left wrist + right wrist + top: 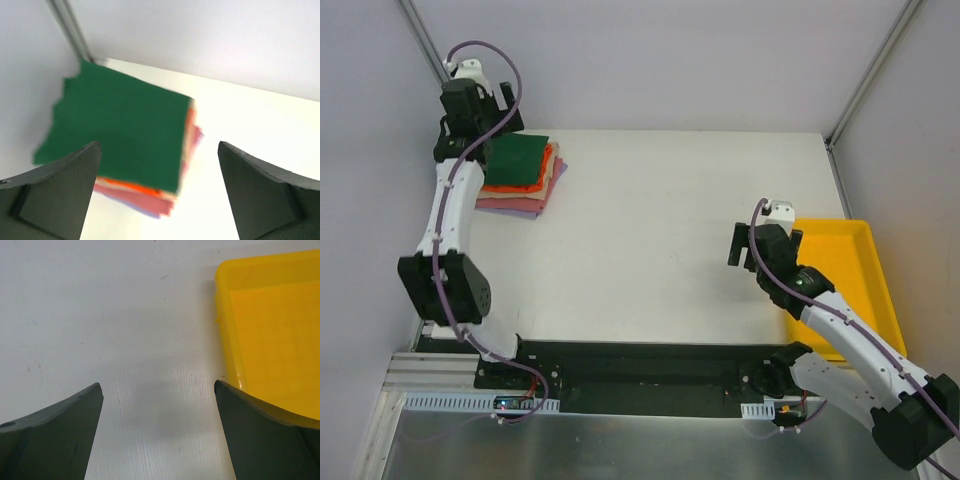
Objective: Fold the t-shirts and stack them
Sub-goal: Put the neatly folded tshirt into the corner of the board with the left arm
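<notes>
At the far left of the counter, the left fingers stood wide apart with nothing between them. Just beneath and ahead of them lay the folded green shirt, flat on top of a small pile. An orange shirt peeked out under its near edge, and a purple shirt showed at the bottom of the pile. Well apart to the right, the right fingers were spread just as wide and held nothing, with bare counter below the gap. The yellow tray sat on the counter just beside the right-hand finger, its corner a little ahead of that tip.
</notes>
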Motion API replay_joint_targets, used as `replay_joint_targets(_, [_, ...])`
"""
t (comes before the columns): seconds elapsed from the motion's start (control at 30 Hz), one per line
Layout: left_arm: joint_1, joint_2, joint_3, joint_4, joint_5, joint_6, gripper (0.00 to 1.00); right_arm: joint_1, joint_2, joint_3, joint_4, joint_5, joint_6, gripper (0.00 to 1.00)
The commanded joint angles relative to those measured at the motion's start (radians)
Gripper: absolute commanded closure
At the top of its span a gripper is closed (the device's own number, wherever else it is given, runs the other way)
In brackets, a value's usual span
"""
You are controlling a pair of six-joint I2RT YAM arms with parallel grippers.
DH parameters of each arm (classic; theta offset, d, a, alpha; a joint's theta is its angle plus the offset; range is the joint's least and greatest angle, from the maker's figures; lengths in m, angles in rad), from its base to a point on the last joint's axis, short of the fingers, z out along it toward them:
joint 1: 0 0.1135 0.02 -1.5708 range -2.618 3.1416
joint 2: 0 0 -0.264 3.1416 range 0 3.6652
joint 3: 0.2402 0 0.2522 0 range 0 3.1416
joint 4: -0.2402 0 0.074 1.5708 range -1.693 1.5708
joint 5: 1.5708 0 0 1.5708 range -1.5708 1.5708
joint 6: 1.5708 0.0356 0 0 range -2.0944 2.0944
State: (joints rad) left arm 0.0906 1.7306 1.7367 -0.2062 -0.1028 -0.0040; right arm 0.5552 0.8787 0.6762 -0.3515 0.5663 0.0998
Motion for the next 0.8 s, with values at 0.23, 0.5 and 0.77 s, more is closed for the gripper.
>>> replay_joint_targets(0.23, [-0.471, -0.649, -0.817, -0.009, -0.093, -0.434, 0.01, -0.07, -0.001, -0.026, 0.039, -0.14, 0.064, 0.04])
replay_joint_targets(0.5, [-0.525, -0.937, -1.128, -0.027, -0.112, -0.574, 0.01, -0.07, -0.096, -0.158, 0.154, -0.111, 0.054, 0.04])
replay_joint_targets(0.77, [-0.525, -1.034, -1.126, -0.096, -0.14, -0.579, 0.01, -0.072, -0.199, -0.21, 0.21, -0.098, 0.023, 0.04])
